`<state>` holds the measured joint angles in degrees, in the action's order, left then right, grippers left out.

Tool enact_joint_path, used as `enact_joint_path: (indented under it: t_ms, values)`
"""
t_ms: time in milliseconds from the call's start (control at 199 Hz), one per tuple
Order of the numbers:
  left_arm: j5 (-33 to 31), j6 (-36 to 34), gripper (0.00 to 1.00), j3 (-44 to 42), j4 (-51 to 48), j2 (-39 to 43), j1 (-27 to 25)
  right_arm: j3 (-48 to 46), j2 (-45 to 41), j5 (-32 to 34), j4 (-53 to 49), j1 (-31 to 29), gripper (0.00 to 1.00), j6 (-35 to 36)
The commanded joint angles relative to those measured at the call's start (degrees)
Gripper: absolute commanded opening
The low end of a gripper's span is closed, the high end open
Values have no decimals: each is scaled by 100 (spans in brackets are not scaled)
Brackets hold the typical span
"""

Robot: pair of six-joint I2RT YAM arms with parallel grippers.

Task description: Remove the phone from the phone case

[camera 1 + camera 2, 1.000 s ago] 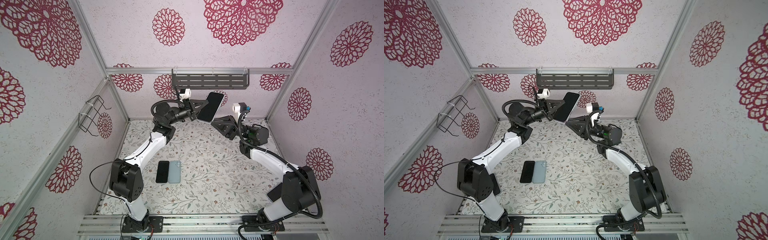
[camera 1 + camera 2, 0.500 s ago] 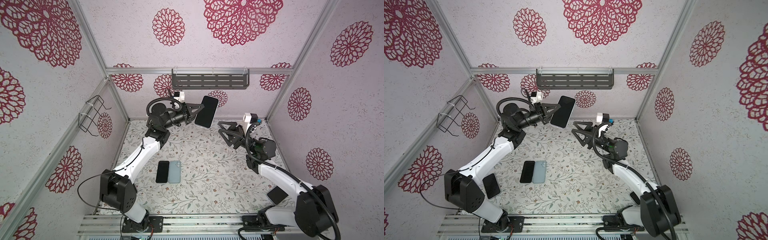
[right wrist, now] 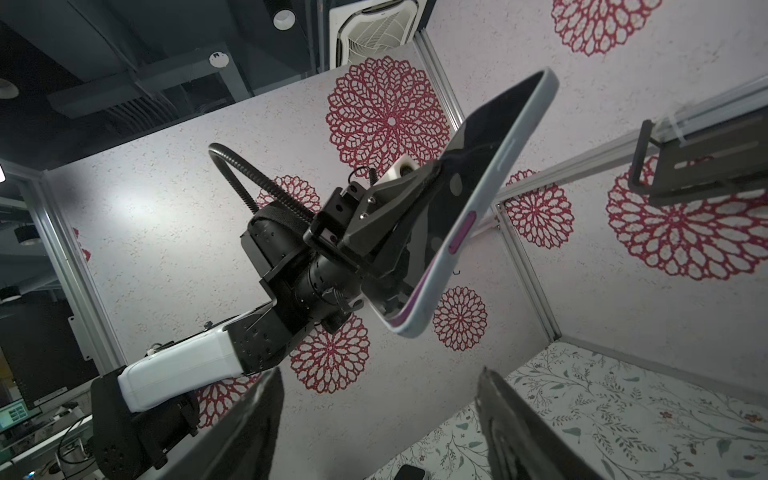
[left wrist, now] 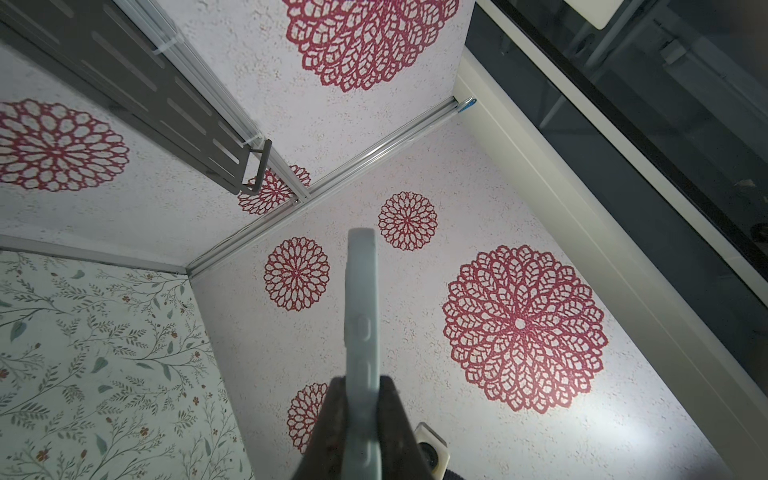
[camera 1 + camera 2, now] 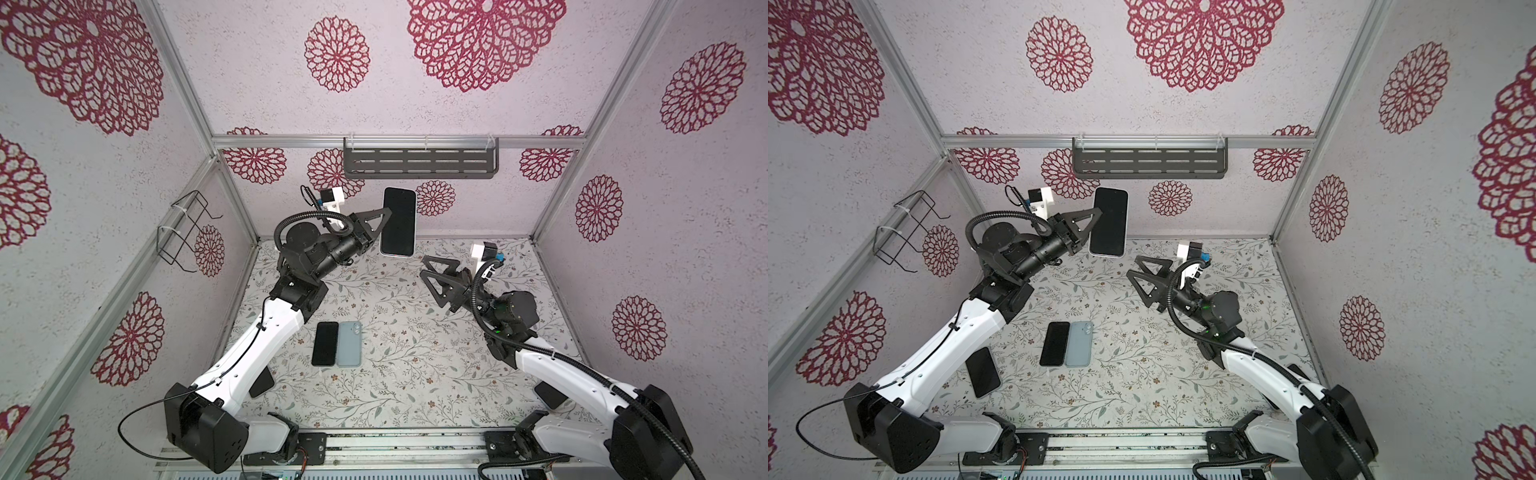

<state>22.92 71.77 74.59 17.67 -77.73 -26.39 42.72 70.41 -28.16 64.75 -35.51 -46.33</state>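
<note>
I work over a table (image 5: 415, 374) covered in a leafy floral print, boxed in by pale walls (image 5: 478, 216) with red rosettes, with a grey slotted shelf (image 5: 419, 164) at the back and a wire rack (image 5: 183, 232) on the left wall. My left gripper (image 5: 384, 226) is clamped on the long edge of the phone (image 5: 398, 220). The phone sits in its pale phone case (image 4: 362, 332) and is held upright in the air below the shelf, while my right gripper (image 5: 422, 267) hangs nearby, jaws wide and empty.

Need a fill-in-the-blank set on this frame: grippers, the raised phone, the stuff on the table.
1. The left gripper is ____ on the cased phone.
2. The right gripper is open and holds ____.
3. The loose phone beside the blue-grey case on the table is ____ in colour.
Missing words: shut; nothing; black.
</note>
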Motion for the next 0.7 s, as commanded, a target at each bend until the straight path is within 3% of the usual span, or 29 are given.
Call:
enact_joint_path:
  t_ms: [0,698]
  values:
    - [-283,-85,0,-6,430,143,-111,138,189,196,789,-104,78,-390]
    - [-346,4,0,-348,875,330,-271,278,944,418,1597,-193,79,-906]
